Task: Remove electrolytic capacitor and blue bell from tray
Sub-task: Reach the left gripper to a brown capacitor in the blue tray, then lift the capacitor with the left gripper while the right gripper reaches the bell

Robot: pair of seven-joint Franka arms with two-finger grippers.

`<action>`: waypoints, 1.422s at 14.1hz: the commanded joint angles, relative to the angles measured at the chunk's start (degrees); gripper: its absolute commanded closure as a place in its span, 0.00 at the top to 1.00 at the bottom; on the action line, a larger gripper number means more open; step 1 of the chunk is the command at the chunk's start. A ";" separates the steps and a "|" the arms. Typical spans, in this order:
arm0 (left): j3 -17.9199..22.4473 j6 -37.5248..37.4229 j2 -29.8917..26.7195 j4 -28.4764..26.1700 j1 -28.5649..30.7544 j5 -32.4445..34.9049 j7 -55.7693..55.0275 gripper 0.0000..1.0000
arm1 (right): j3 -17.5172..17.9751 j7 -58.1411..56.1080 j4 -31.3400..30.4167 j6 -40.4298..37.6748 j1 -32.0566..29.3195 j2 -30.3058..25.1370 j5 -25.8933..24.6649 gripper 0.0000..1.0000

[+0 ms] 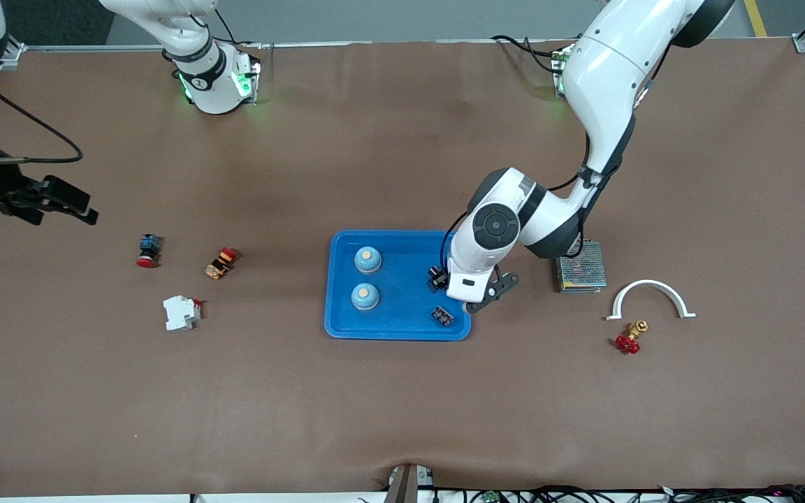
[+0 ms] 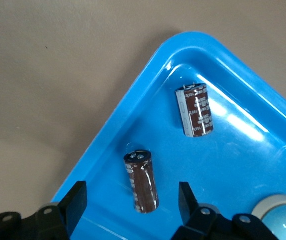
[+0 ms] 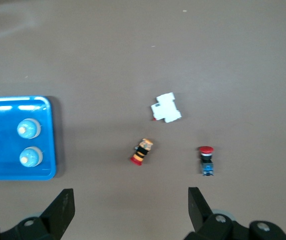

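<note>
A blue tray [image 1: 397, 334] lies mid-table. It holds two blue bells with orange tops [image 1: 368, 259] [image 1: 365, 296] and two dark brown capacitors. One capacitor [image 1: 442, 316] lies near the tray's corner. The other [image 1: 437, 278] lies under my left gripper [image 1: 444, 283]. In the left wrist view the left gripper [image 2: 131, 202] is open, its fingers apart on either side of that capacitor [image 2: 141, 181], not touching it. The second capacitor [image 2: 194, 110] lies beside it, and a bell [image 2: 282, 217] shows at the edge. My right gripper [image 1: 67, 201] is open and empty, high over the table's right-arm end [image 3: 127, 205].
A red push button [image 1: 148, 250], an orange-red part [image 1: 221, 263] and a white breaker [image 1: 181, 312] lie toward the right arm's end. A metal power supply [image 1: 581, 266], a white arch [image 1: 650, 297] and a red valve [image 1: 629, 339] lie toward the left arm's end.
</note>
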 commanded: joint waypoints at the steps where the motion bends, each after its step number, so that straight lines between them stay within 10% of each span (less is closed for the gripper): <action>1: 0.62 2.00 2.27 1.42 -1.54 1.06 -3.63 0.75 | 0.47 7.06 1.45 -0.98 4.74 0.76 0.77 1.00; 7: 0.62 4.03 5.26 1.51 -2.68 1.06 -5.22 0.63 | 0.56 38.56 1.88 2.95 26.79 5.93 -6.68 1.00; 8: 0.62 4.03 5.35 1.51 -2.68 1.06 -5.22 0.47 | 0.56 38.82 1.88 6.45 31.09 8.30 -11.66 1.00; 9: 0.62 4.03 5.18 1.51 -2.68 1.06 -5.22 0.04 | 0.47 39.00 1.19 8.93 34.78 9.97 -16.59 1.00; 20: 0.79 -14.05 -10.10 0.89 6.53 3.61 7.58 0.00 | 0.56 45.15 1.45 15.36 38.07 18.16 -16.37 1.00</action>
